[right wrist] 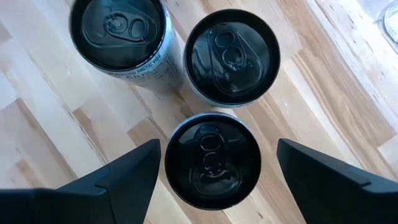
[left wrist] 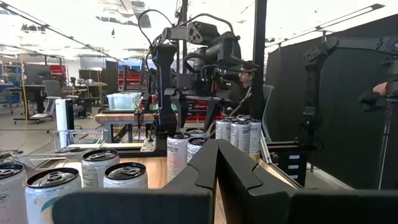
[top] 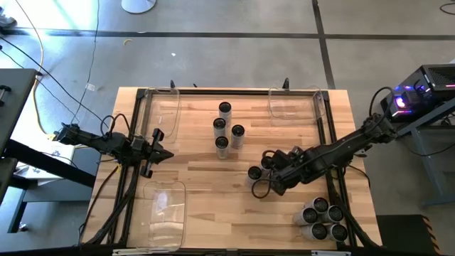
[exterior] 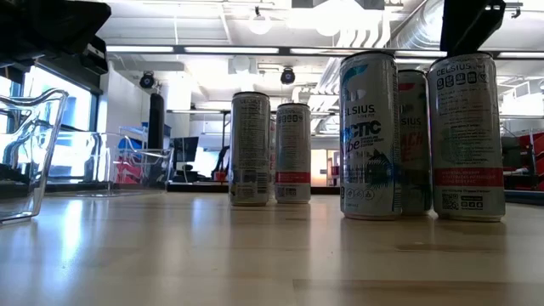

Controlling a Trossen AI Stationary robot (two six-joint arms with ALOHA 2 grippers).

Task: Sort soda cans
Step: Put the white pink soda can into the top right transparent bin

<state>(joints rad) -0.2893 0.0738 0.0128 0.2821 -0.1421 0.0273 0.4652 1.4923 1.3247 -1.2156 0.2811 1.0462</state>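
Several soda cans (top: 222, 144) stand upright mid-table, with black tops and silvery sides. Three more (top: 263, 171) stand under my right gripper; another group (top: 321, 217) stands near the table's near right corner. In the right wrist view my right gripper (right wrist: 219, 149) points down, open, with one finger on either side of the nearest can (right wrist: 212, 158); I cannot tell whether they touch it. Two cans (right wrist: 231, 56) stand just beyond it. My left gripper (top: 160, 146) waits shut over the table's left part, its fingers (left wrist: 217, 165) pointing toward the cans.
Clear plastic bins sit at the far left (top: 160, 107), far right (top: 295, 103) and near left (top: 165, 213) of the table. A black frame (top: 131, 185) runs along the table's sides. The low view shows cans (exterior: 370, 136) in a row and a bin (exterior: 25, 153) at its left.
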